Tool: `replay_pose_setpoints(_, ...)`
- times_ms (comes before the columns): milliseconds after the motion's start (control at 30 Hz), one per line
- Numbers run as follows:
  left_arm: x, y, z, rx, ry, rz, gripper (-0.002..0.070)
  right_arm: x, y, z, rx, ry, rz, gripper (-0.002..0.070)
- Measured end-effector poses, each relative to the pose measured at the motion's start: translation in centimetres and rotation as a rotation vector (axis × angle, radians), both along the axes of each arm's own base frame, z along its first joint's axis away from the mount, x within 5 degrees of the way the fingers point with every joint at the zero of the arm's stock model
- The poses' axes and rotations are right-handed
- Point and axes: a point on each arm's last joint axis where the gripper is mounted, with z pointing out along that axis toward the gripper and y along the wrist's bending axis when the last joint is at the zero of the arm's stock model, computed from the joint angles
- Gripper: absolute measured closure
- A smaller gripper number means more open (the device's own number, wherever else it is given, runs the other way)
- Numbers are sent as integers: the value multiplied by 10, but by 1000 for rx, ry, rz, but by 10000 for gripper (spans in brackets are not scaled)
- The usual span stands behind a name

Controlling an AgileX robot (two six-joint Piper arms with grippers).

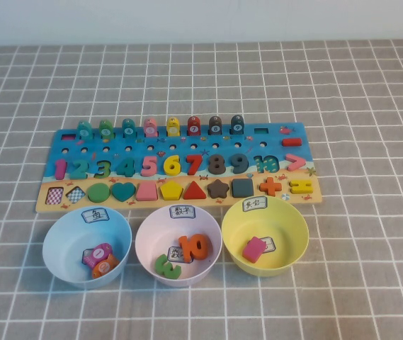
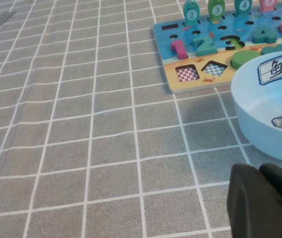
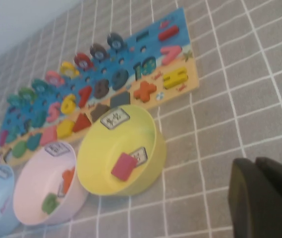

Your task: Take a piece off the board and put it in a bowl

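The puzzle board [image 1: 307,145] lies across the middle of the table, with fish pegs, numbers and shapes on it. Two checkered slots [image 1: 54,195] at its left end are empty. In front stand a blue bowl [image 1: 66,241] with two fish pieces [image 1: 98,256], a pink bowl [image 1: 151,237] with an orange 10 [image 1: 194,246] and a green 3 [image 1: 167,266], and a yellow bowl [image 1: 286,227] with a pink piece [image 1: 253,249]. Neither gripper shows in the high view. My left gripper [image 2: 261,169] is shut and empty, low beside the blue bowl [image 2: 259,114]. My right gripper [image 3: 255,161] is shut and empty, to the right of the yellow bowl [image 3: 96,163].
A grey checked cloth [image 1: 371,85] covers the whole table. The board's left end [image 2: 180,84] shows in the left wrist view and its right end [image 3: 193,74] in the right wrist view. Open cloth lies on both sides of the bowls.
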Motion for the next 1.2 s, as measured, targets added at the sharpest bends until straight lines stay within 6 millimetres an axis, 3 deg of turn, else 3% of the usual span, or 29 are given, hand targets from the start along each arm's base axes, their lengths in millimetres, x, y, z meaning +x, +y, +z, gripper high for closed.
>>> replay_pose_setpoints(233, 0, 0, 0, -2, 0, 1, 675, 39, 0, 48, -204, 187, 155, 694)
replay_pose_setpoints(400, 0, 0, 0, -2, 0, 1, 675, 76, -2, 66, -308, 278, 259, 694)
replay_pose_setpoints(600, 0, 0, 0, -2, 0, 1, 675, 121, 10, 66, -367, 368, 395, 694)
replay_pose_setpoints(833, 0, 0, 0, -2, 0, 1, 675, 168, 52, 57, -575, 425, 629, 694)
replay_pose_setpoints(1033, 0, 0, 0, -2, 0, 1, 675, 194, 90, 61, -847, 348, 931, 694)
replay_pose_setpoints(1200, 0, 0, 0, -2, 0, 1, 675, 214, 105, 63, -999, 236, 1143, 694)
